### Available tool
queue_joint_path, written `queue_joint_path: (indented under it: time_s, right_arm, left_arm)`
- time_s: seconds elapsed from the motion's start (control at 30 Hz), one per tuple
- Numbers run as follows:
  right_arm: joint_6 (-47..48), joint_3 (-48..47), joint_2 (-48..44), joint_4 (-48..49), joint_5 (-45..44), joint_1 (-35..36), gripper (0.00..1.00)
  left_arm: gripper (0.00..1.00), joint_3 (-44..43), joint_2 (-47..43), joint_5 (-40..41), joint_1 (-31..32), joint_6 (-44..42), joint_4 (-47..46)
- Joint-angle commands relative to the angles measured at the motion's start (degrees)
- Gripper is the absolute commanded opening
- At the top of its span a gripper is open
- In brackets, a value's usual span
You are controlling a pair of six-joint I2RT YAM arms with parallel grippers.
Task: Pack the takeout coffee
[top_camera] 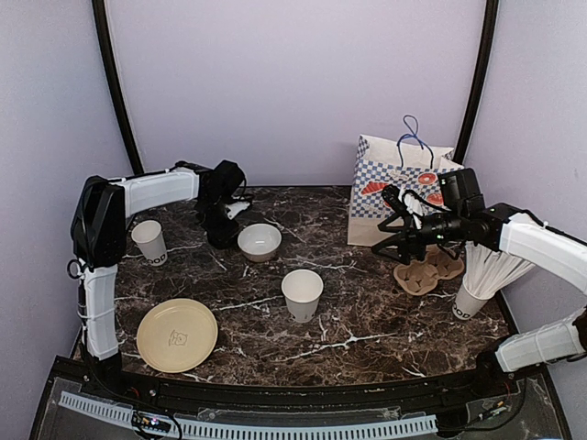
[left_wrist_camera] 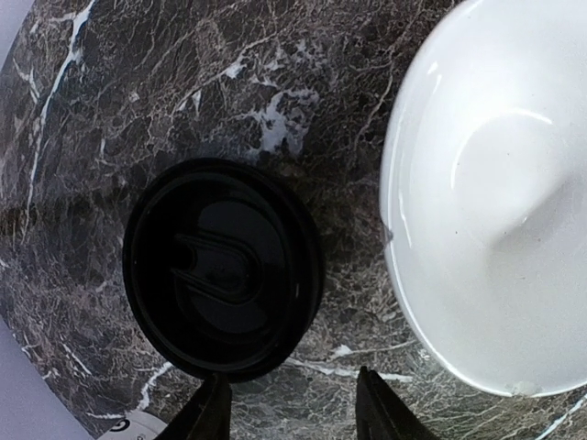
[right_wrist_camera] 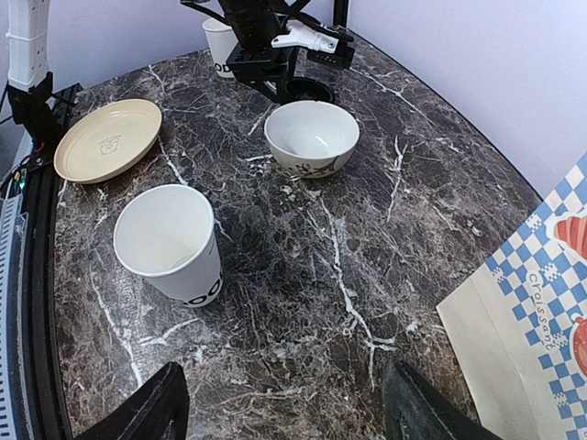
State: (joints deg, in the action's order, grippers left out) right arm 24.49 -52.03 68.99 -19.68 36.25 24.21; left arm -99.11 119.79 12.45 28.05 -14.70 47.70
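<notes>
Two uncapped white paper cups of takeout coffee stand on the marble table, one in the middle [top_camera: 302, 293] [right_wrist_camera: 172, 240] and one at the far left [top_camera: 149, 241] [right_wrist_camera: 218, 41]. A black plastic lid [left_wrist_camera: 223, 268] [right_wrist_camera: 307, 90] lies flat on the table beside the white bowl [left_wrist_camera: 495, 192] [top_camera: 260, 241]. My left gripper [top_camera: 218, 234] [left_wrist_camera: 292, 412] hangs just above the lid, open, with its fingertips near the lid's edge and only bare table between them. My right gripper [top_camera: 383, 227] [right_wrist_camera: 284, 412] is open in the air in front of the bag, holding nothing.
A blue-checked paper bag [top_camera: 399, 188] [right_wrist_camera: 532, 312] stands at the back right. A brown cardboard cup carrier [top_camera: 426, 270] lies before it, and a cup full of white sticks [top_camera: 472, 298] stands at the right edge. A tan plate [top_camera: 177, 335] [right_wrist_camera: 108, 137] sits front left.
</notes>
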Motion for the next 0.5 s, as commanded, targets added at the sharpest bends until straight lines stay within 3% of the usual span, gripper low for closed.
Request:
queue_joint_path:
  time_s: [0.0,0.47]
  right_arm:
    - [0.2,0.5,0.5,1.4,0.0,-0.1,0.73]
    - [0.2,0.6,1.9,2.0,-1.8,-0.1,0.73]
  left_arm:
    - [0.48,-1.9,0.4,0.3,-0.7,-3.0,-1.9]
    - [0.31,-6.3,5.3,-3.4,-1.6,-2.7,-0.2]
